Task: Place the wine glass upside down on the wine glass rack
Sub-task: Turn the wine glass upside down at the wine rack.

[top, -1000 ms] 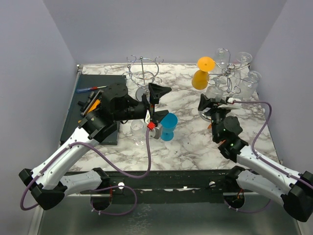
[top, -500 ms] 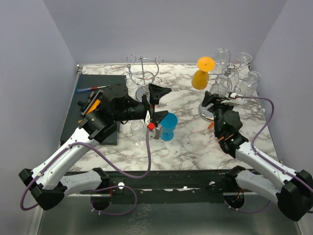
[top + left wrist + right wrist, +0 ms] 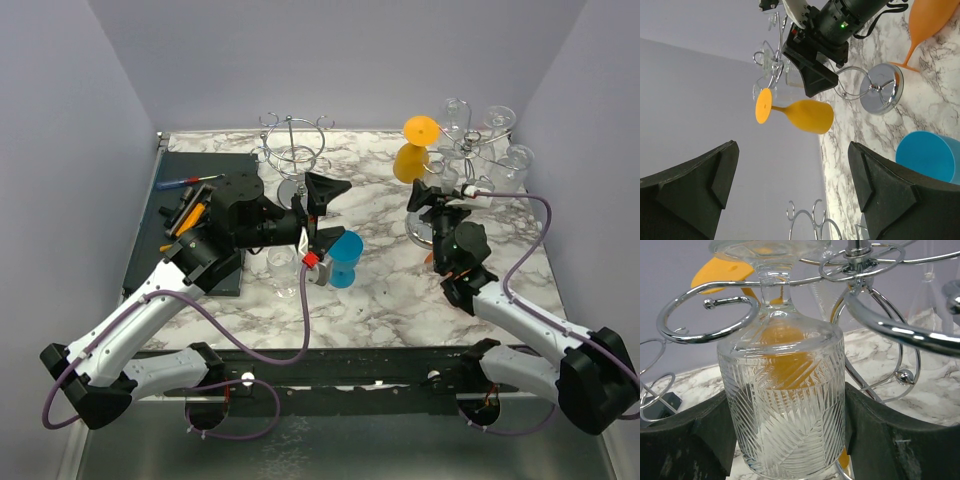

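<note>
A clear cut-glass wine glass (image 3: 785, 415) hangs upside down between the fingers of my right gripper (image 3: 785, 435), which is shut on its bowl. Its stem rises beside a chrome ring (image 3: 705, 315) of the wine glass rack (image 3: 470, 150), and its foot sits above the wire. In the top view my right gripper (image 3: 432, 195) is at the rack's near left side. An orange glass (image 3: 412, 150) hangs upside down just behind it. My left gripper (image 3: 318, 215) hovers open and empty over mid-table, apart from the rack.
Several clear glasses hang on the rack's far side. A second, bare rack (image 3: 293, 150) stands at the back centre. A blue cup (image 3: 346, 258) and a small clear glass (image 3: 282, 262) sit beside my left gripper. A dark mat (image 3: 195, 215) with tools lies left.
My right gripper has carried the wine glass back toward the rack. The left arm has stayed where it was.
</note>
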Robot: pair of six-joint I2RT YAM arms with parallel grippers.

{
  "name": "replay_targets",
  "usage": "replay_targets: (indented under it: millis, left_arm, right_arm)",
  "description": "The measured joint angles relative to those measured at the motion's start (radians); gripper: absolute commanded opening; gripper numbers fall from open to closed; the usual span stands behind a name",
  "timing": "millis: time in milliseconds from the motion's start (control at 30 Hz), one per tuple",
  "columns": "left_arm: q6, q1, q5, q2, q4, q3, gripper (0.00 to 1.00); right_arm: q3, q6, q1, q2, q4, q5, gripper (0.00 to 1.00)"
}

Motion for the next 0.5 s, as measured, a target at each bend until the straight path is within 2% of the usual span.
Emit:
replay_targets:
  millis: [500]
  left_arm:
    - [0.005,0.0,0.0,0.0,0.006,-0.036,0.99]
  right_arm:
    - [-0.013,-0.109,-0.005,0.094,0.183,-0.055,0.0]
